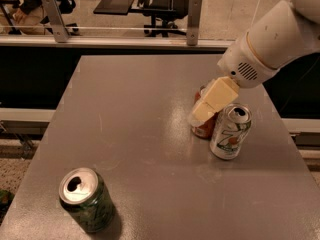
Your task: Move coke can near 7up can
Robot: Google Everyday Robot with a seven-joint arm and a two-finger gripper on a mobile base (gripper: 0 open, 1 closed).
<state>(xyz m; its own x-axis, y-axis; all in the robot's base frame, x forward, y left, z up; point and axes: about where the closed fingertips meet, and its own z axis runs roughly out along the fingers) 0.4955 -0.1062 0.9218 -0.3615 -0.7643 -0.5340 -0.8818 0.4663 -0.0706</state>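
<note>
The coke can [202, 128] is orange-red and stands upright on the grey table [135, 109], right of its middle. Only its lower part and a bit of its top show. The 7up can [230, 132], white with green markings and a silver top, stands right next to it on the right, touching or almost touching. My gripper [207, 106], cream-coloured on a white arm coming from the upper right, is at the coke can and covers its upper front.
A dark green can [85, 199] with an open silver top stands near the table's front left corner. The 7up can is a little way in from the table's right edge [280, 129]. A metal rail, chairs and desks lie beyond the far edge.
</note>
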